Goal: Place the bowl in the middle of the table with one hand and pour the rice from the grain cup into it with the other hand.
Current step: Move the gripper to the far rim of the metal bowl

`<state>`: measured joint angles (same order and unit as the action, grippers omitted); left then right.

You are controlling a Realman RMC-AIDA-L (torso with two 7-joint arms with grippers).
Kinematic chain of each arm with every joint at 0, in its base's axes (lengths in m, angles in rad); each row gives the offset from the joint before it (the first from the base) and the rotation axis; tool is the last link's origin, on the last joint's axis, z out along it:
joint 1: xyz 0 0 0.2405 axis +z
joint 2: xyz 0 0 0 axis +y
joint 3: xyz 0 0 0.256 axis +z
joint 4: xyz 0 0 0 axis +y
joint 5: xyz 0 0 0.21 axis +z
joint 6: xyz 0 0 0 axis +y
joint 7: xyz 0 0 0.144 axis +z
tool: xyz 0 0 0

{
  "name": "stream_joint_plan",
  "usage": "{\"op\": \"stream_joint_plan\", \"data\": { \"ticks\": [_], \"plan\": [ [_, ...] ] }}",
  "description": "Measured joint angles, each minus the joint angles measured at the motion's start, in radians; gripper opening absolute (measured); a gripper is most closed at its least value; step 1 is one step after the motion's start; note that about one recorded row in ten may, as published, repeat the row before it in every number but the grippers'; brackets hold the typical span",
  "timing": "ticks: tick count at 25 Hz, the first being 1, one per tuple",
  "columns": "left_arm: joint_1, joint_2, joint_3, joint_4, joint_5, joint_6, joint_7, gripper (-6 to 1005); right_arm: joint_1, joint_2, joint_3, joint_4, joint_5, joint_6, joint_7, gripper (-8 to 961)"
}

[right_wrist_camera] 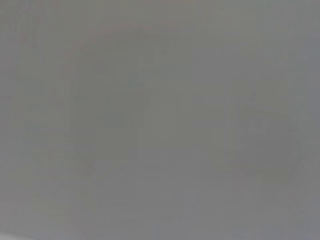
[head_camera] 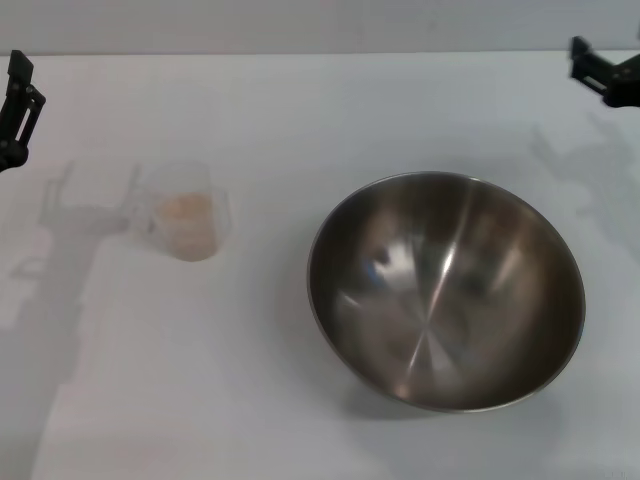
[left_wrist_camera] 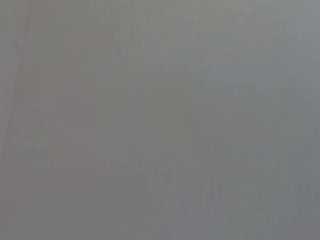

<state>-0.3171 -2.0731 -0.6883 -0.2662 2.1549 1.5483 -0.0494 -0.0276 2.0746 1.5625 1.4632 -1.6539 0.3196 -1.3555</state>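
Inspector A: Bowl [head_camera: 446,290] first. We find the stainless-steel mixing bowl resting on the white table [head_camera: 300,110], right of centre in the head view, tilted so its shiny inside faces the camera. We see nothing inside it.

Inspector B: Agreed. We note the grain cup [head_camera: 187,222] standing upright on the table to the bowl's left, well apart from it. It is clear plastic, and its handle appears to point away from the bowl, though the clear plastic is hard to read. Rice [head_camera: 187,212] sits inside as a pale beige mass.

Inspector A: Grippers?

Inspector B: We see the left gripper [head_camera: 18,105] at the far left edge, raised above the table, well apart from the cup. The right gripper [head_camera: 608,72] sits at the far right top corner, well apart from the bowl. Neither touches anything.

Inspector A: Are the fingers apart or together?

Inspector B: Apart on both, though only part of each dark body shows. Both wrist views give a flat grey field, nothing we can make out.
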Motion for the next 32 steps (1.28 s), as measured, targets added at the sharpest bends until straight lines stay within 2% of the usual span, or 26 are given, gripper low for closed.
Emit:
{"op": "stream_joint_plan", "data": {
  "ticks": [1,4,5,6,9,10,11,14,15,17,19,20,23,24,25,26,30,32],
  "plan": [
    [0.0,0.0,0.0,0.0,0.0,0.0,0.0,825,0.0,0.0,0.0,0.0,0.0,0.0,0.0,774],
    [-0.002,-0.002,0.002,0.0,0.0,-0.002,0.0,824,0.044,-0.001,0.1,0.0,-0.115,0.199,0.111,773],
    [-0.003,-0.002,0.002,0.0,-0.001,-0.003,0.0,824,0.076,-0.001,0.166,0.004,-0.173,0.318,0.165,773],
    [-0.003,-0.002,0.002,0.0,-0.001,-0.003,0.0,824,0.076,-0.001,0.166,0.004,-0.173,0.318,0.165,772],
    [-0.003,-0.002,0.001,-0.001,-0.003,-0.004,0.0,823,0.12,-0.002,0.259,0.005,-0.202,0.497,0.216,771],
    [-0.003,-0.002,-0.001,-0.003,-0.004,-0.004,0.0,823,0.157,-0.01,0.321,0.006,-0.219,0.629,0.263,770],
    [-0.003,-0.002,-0.001,-0.003,-0.004,-0.004,0.0,823,0.157,-0.01,0.321,0.006,-0.219,0.629,0.263,770],
    [-0.004,-0.002,-0.002,-0.005,-0.004,-0.004,0.001,822,0.228,-0.026,0.407,0.008,-0.287,0.816,0.37,769],
    [-0.005,-0.002,-0.002,-0.005,-0.004,-0.004,0.001,822,0.277,-0.035,0.46,0.011,-0.336,0.934,0.436,768],
    [-0.007,-0.002,-0.003,-0.005,-0.005,-0.004,0.001,822,0.296,-0.039,0.476,0.015,-0.357,0.984,0.461,767],
    [-0.013,-0.002,-0.003,-0.008,-0.006,-0.004,0.003,821,0.397,-0.073,0.519,0.023,-0.465,1.171,0.59,767],
    [-0.013,-0.002,-0.003,-0.008,-0.006,-0.004,0.003,821,0.397,-0.073,0.519,0.023,-0.465,1.171,0.59,766],
    [-0.014,-0.002,-0.004,-0.008,-0.006,-0.004,0.003,820,0.469,-0.096,0.524,-0.002,-0.546,1.251,0.658,765],
    [-0.014,-0.002,-0.004,-0.008,-0.006,-0.004,0.003,820,0.469,-0.096,0.524,-0.002,-0.546,1.251,0.658,764],
    [-0.014,-0.002,-0.004,-0.008,-0.006,-0.004,0.003,820,0.509,-0.108,0.524,-0.03,-0.598,1.285,0.687,764],
    [-0.02,-0.003,-0.005,-0.008,-0.006,-0.004,0.005,820,0.509,-0.108,0.524,-0.03,-0.598,1.285,0.687,764],
    [-0.025,-0.004,-0.006,-0.009,-0.006,-0.004,0.006,819,0.594,-0.128,0.522,-0.121,-0.663,1.332,0.709,762],
    [-0.026,-0.004,-0.007,-0.011,-0.006,-0.004,0.004,818,0.604,-0.13,0.52,-0.137,-0.667,1.335,0.709,761]
  ]
}}
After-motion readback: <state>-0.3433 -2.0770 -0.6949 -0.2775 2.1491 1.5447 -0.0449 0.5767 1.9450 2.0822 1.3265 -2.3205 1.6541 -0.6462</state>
